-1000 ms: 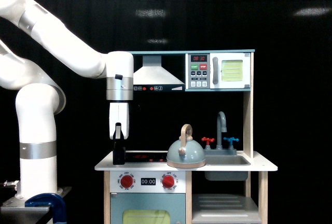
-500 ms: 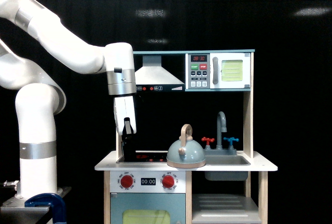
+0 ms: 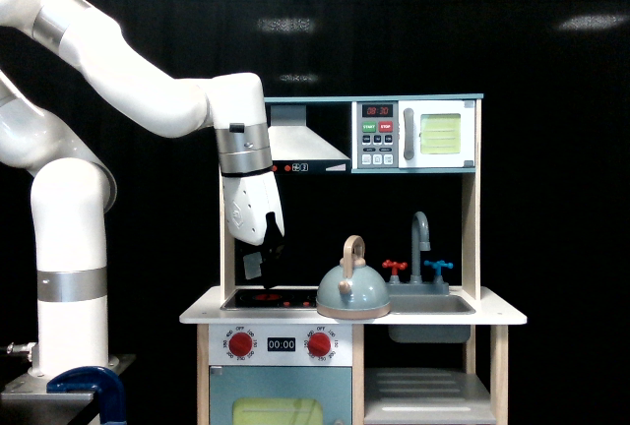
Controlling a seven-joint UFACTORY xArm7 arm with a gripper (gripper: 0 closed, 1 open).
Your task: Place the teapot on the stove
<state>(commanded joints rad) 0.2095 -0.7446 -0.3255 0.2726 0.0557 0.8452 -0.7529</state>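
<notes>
On the white desk of the play kitchen, the teapot sits upright, its tan loop handle standing straight up and its wooden base rim flat on the surface. It rests between the stove and the sink, at the right end of the black panel as the exterior view shows it; whether its base overlaps the panel's edge cannot be told from this angle. The stove lies flat in the desk, and red burner marks show on its glossy top.

Above the stove, towards the exterior view's left of the teapot, hangs the tool at the end of the white arm. It is tilted, its dark fingers pointing down and slightly towards the teapot, clear of both the stove and the pot. The fingers merge with the black backdrop, so I cannot tell if they are spread or pressed together; nothing is seen held in them.

Behind the sink a grey tap rises with a red and a blue knob beside it. Higher up, a shelf carries a toy microwave and a hood.
</notes>
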